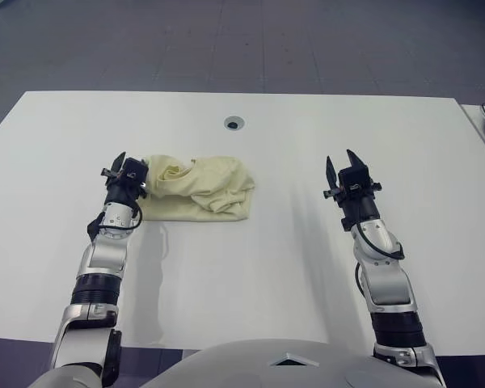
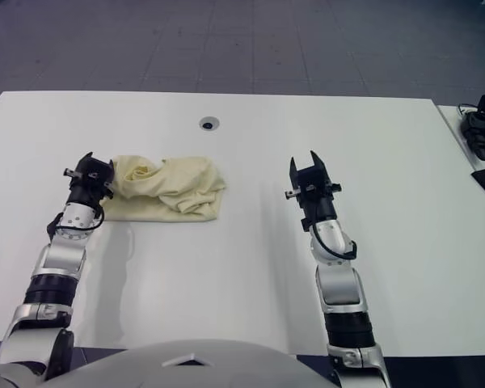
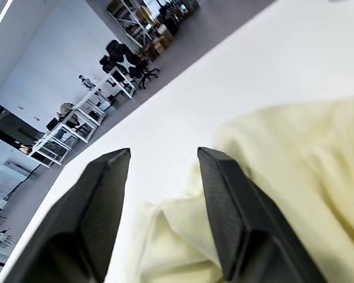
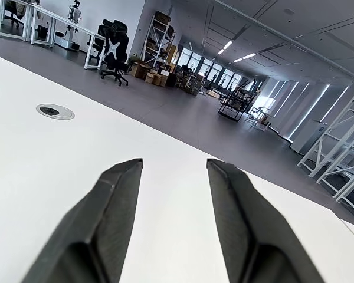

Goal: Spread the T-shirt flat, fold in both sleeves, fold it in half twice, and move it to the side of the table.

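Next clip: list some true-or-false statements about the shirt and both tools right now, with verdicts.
1. The T-shirt lies spread flat. False: it is crumpled in a heap.
2. The left tool is open at the shirt's edge. True.
3. The right tool grips a sleeve. False: it is open above bare table, apart from the shirt.
4. A round cable hole sits in the table beyond the shirt. True.

Round grommet (image 1: 234, 123); possibly headphones (image 2: 475, 129) far right
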### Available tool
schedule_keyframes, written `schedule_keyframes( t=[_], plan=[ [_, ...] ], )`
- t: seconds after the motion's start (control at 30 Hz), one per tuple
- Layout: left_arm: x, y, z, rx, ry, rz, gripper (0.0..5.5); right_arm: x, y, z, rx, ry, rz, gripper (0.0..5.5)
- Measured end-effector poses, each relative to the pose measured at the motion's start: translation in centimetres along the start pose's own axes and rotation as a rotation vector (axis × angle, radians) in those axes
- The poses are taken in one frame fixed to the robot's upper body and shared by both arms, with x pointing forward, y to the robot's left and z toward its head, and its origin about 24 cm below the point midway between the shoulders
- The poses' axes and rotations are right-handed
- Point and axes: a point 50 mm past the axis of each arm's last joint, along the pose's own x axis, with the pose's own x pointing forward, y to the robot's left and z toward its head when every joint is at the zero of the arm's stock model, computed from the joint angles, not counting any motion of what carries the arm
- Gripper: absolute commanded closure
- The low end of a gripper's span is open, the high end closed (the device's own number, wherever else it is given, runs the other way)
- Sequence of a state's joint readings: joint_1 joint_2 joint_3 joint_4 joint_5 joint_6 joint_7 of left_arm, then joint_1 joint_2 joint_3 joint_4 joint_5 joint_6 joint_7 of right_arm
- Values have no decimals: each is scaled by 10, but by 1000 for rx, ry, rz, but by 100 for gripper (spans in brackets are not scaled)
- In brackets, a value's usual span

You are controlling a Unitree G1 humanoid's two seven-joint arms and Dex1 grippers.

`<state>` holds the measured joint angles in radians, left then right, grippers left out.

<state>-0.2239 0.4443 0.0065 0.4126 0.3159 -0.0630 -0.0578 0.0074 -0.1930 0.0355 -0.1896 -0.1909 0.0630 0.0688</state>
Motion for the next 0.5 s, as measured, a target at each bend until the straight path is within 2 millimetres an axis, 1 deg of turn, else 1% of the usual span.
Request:
schedule_keyframes(
  t=[0.03, 0.1, 0.17, 0.23, 0.27, 0.3, 0.4, 0.47, 0.5],
  plan=[
    [0, -7, -1, 12, 6, -43, 259, 0, 0, 0, 1, 0, 3, 274],
    [1, -14, 4, 32, -27, -105, 229, 0, 0, 2, 7, -8, 25, 242],
    [1, -21, 13, 50, -79, -158, 198, 0, -2, 6, 13, -19, 61, 210],
    [-2, -31, 23, 77, -151, -234, 173, -1, -4, 6, 32, 2, 131, 184],
    [-4, -38, 29, 89, -194, -276, 153, -2, -7, 6, 48, 16, 158, 162],
    [-6, -43, 33, 97, -223, -304, 139, -3, -10, 6, 59, 26, 166, 147],
    [-17, -65, 52, 125, -362, -431, 93, -8, -32, 11, 108, 64, 227, 98],
    [-26, -80, 64, 136, -454, -509, 62, -12, -46, 18, 123, 88, 333, 65],
    [-28, -85, 68, 135, -483, -528, 46, -13, -49, 21, 128, 99, 390, 48]
  ],
)
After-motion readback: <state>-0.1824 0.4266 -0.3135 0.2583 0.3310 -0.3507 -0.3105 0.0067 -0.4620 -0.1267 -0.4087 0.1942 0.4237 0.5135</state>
